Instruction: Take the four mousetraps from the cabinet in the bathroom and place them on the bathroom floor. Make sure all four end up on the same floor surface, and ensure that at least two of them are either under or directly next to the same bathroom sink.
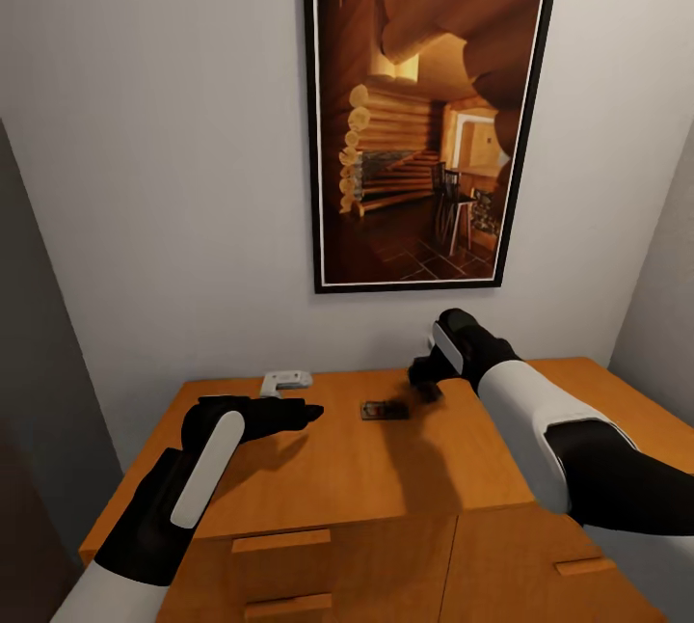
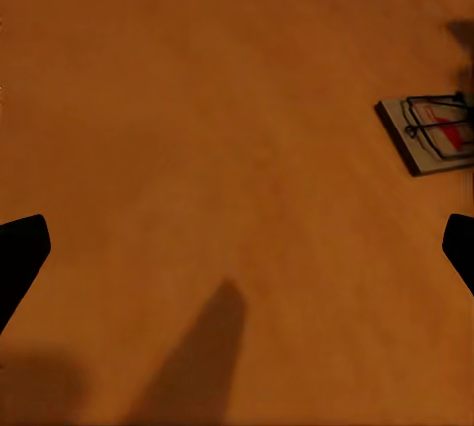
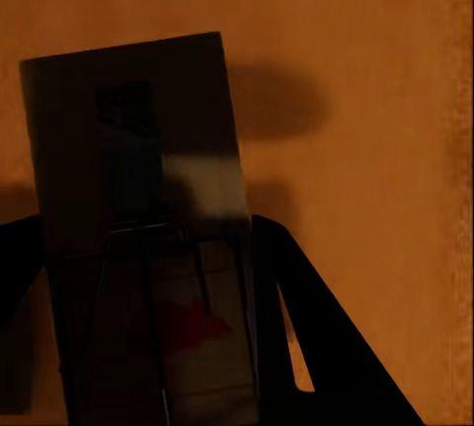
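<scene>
One mousetrap (image 1: 384, 408) lies flat on the orange-brown cabinet (image 1: 337, 483) top, a tan board with dark wire and a red mark; it also appears in the left wrist view as mousetrap (image 2: 433, 135). My left gripper (image 1: 305, 414) hovers just above the top, a short way left of that trap, open and empty, its fingers (image 2: 22, 248) spread wide. My right gripper (image 1: 425, 380) is just right of the lying trap, shut on a second mousetrap (image 3: 138, 159), which sits between its dark fingers (image 3: 316, 327) above the wood.
A small white-grey object (image 1: 286, 380) rests on the cabinet top near the wall, behind my left gripper. A framed picture (image 1: 429, 117) hangs on the wall above. Drawer handles (image 1: 280, 539) line the cabinet front. Walls close in on both sides.
</scene>
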